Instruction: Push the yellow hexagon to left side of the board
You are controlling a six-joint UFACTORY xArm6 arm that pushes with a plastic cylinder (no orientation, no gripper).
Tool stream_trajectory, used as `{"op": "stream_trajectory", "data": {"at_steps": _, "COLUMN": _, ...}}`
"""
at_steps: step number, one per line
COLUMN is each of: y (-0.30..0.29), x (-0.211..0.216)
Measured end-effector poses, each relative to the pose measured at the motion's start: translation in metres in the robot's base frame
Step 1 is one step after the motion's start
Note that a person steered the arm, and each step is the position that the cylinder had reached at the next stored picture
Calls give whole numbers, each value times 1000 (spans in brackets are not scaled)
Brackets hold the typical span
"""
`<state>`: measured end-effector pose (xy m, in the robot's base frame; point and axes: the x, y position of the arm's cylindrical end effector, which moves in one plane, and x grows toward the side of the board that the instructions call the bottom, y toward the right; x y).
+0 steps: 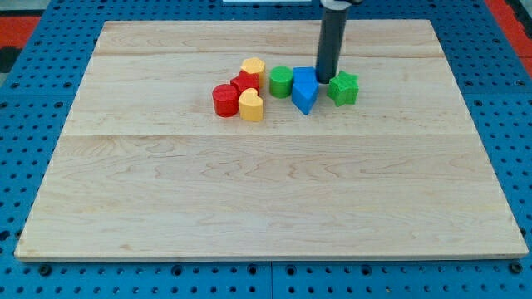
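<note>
Wide bare wood on the board (166, 208) toward the view's left and bottom edges, well apart from the cluster. Yellow hexagon (253, 67) at the cluster's top, touching a red block (245, 82); below, red cylinder (224, 100) and yellow heart-shaped block (251, 105). Rightward, green cylinder (281, 81), two blue blocks (304, 90), green star-like block (343, 88). My tip (325, 80) down between blue and green star, no jaws, holding nothing.

You've got a pale, matt wood-grain tabletop (266, 191), smooth plastic-looking blocks like the yellow hexagon (253, 67), and a matt dark rod (332, 41).
</note>
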<state>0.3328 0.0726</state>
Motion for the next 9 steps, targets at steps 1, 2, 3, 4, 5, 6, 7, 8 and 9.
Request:
{"op": "stream_trajectory", "data": {"at_steps": 1, "y": -34, "x": 1}}
{"op": "stream_trajectory", "data": {"at_steps": 2, "y": -37, "x": -16}}
{"op": "stream_trajectory", "data": {"at_steps": 3, "y": -47, "x": -37}}
{"op": "stream_trajectory", "data": {"at_steps": 4, "y": -97, "x": -35}}
{"op": "stream_trajectory", "data": {"at_steps": 5, "y": -150, "x": -19}}
{"op": "stream_trajectory", "data": {"at_steps": 6, "y": -153, "x": 1}}
{"op": "stream_trajectory", "data": {"at_steps": 7, "y": -163, "x": 17}}
{"op": "stream_trajectory", "data": {"at_steps": 8, "y": -167, "x": 39}}
{"op": "stream_trajectory", "data": {"at_steps": 9, "y": -165, "x": 44}}
